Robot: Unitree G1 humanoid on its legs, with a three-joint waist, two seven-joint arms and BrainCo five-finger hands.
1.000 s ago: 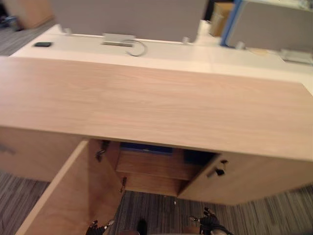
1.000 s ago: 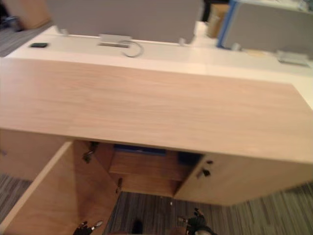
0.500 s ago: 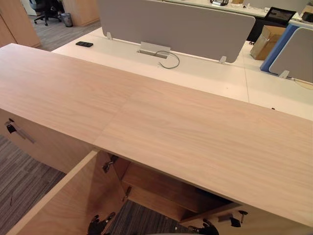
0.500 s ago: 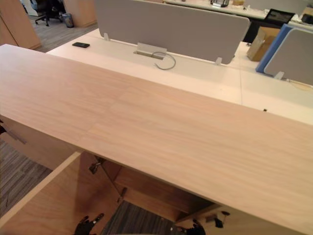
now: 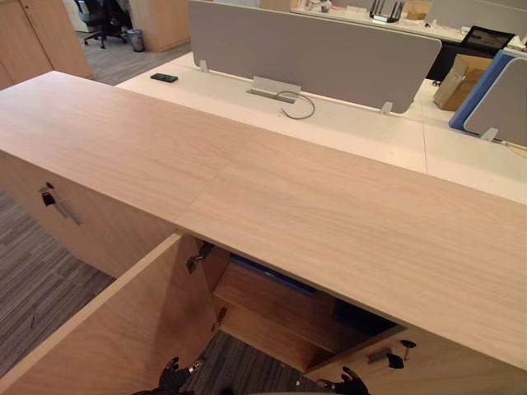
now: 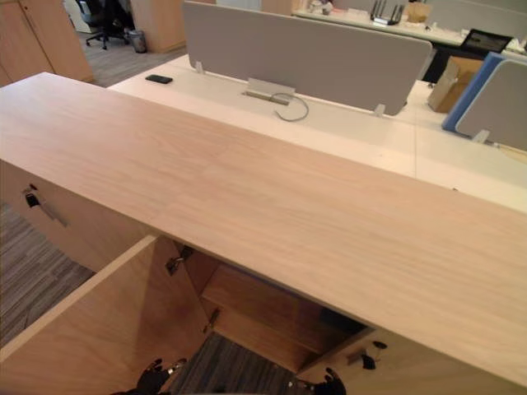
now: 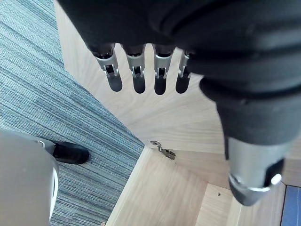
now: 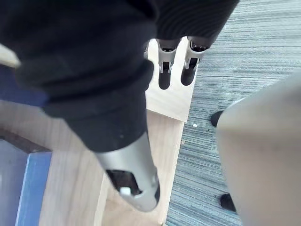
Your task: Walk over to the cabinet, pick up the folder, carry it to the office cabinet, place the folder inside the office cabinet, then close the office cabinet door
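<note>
Left hand (image 7: 159,77): released, fingers straight and side by side, nothing in it; low in front of the open compartment, near the inner face of the left door.
Right hand (image 8: 165,73): also released, fingers straight, thumb held apart, empty; low in front of the right door, above the carpet.
Flat blue folder (image 5: 265,273): inside the cabinet, lying on the upper shelf close under the top board, well apart from both hands.
Pale wooden shelf (image 5: 276,300): runs across the open compartment and carries the folder.
Left door of pale wood (image 5: 115,329): swung wide towards the robot, with a small metal hinge (image 5: 195,260) at its upper inner corner.
Right door of pale wood (image 5: 436,370): ajar, with a small dark handle (image 5: 394,356) on its face.
Long pale wooden cabinet top (image 5: 313,197): bare, stretching across the head views.
Neighbouring closed door (image 5: 95,234): to the left, with a dark handle (image 5: 51,200).
Grey striped carpet (image 5: 33,280): under the cabinet and both hands.
White desk (image 5: 354,132): just behind the cabinet, holding a flat black device (image 5: 163,77) and a looped grey cable (image 5: 306,104).
Grey divider screen (image 5: 313,49): upright at the desk's far edge.
Brown cardboard box (image 5: 467,78): beyond the screen, on the right.
</note>
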